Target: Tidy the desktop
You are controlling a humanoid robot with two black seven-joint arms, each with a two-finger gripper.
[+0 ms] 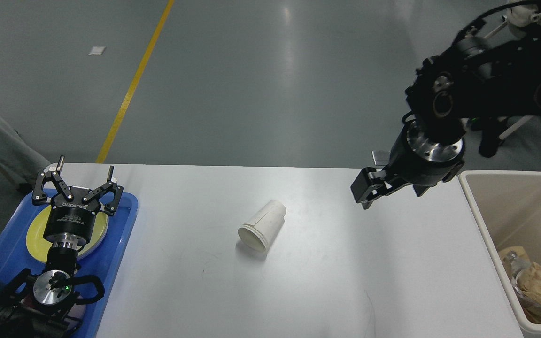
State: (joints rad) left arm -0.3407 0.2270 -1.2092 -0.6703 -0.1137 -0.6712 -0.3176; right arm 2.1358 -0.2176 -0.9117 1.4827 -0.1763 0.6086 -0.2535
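You're looking at the left gripper (85, 174) hanging over the blue tray (127, 220) at roughly 8 o'clock in the head view, fingers (111, 192) splayed wide, released, gripping nothing. White lettering is showing upside down on its black body; it's reading "ROBOTIQ", and the smaller lines under it are too fine to make out. Beneath it a yellow plate (35, 234) is sitting in the tray. The right gripper (369, 188) is hovering at 2 o'clock above the far right part of the desktop (327, 281), seen dark and end-on, so you can't tell whether it's released or clenched. Near centre, a white paper cup (262, 224) is lying on its side on the desktop, mouth facing 7 o'clock, well apart from both grippers. At 4 o'clock a beige bin (486, 225) is standing just beside the desktop's right edge, holding crumpled paper (536, 281).
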